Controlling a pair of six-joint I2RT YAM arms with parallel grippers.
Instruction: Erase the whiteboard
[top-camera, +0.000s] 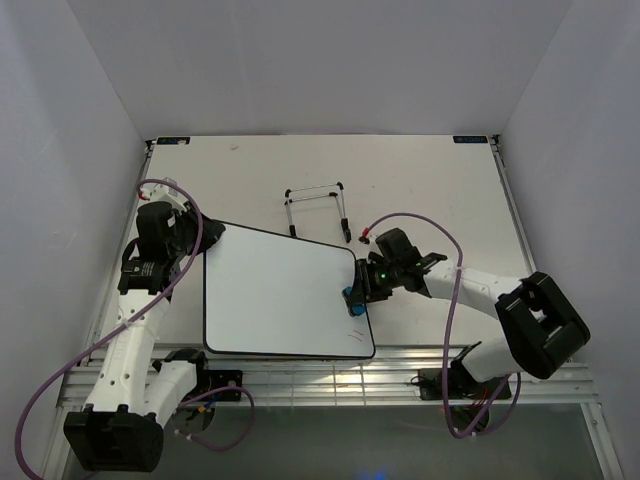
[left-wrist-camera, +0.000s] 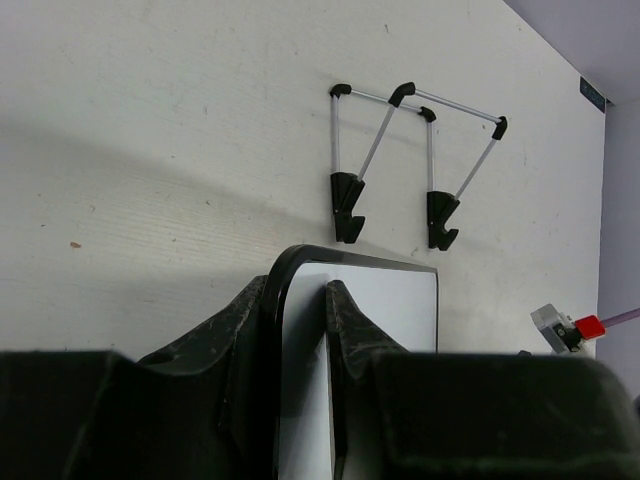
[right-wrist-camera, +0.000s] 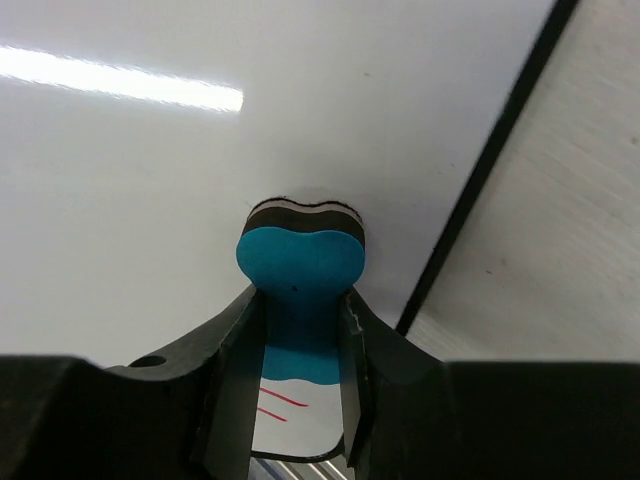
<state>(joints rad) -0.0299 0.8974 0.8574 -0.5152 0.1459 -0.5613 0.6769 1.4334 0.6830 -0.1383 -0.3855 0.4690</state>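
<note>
The whiteboard (top-camera: 280, 295) lies tilted, its far left corner held up off the table, glossy white with a thin black rim. Faint red marks (top-camera: 356, 331) sit near its near right corner; they show as two red strokes in the right wrist view (right-wrist-camera: 285, 403). My left gripper (top-camera: 200, 236) is shut on the board's far left corner, rim between the fingers (left-wrist-camera: 300, 300). My right gripper (top-camera: 362, 290) is shut on the blue bone-shaped eraser (right-wrist-camera: 300, 275), pressed on the board by its right edge. The eraser also shows in the top view (top-camera: 354, 298).
A thin silver and black wire stand (top-camera: 318, 210) lies on the table behind the board, also in the left wrist view (left-wrist-camera: 410, 170). A small red and grey connector (left-wrist-camera: 565, 328) lies to the right. Grey walls close in the table on both sides.
</note>
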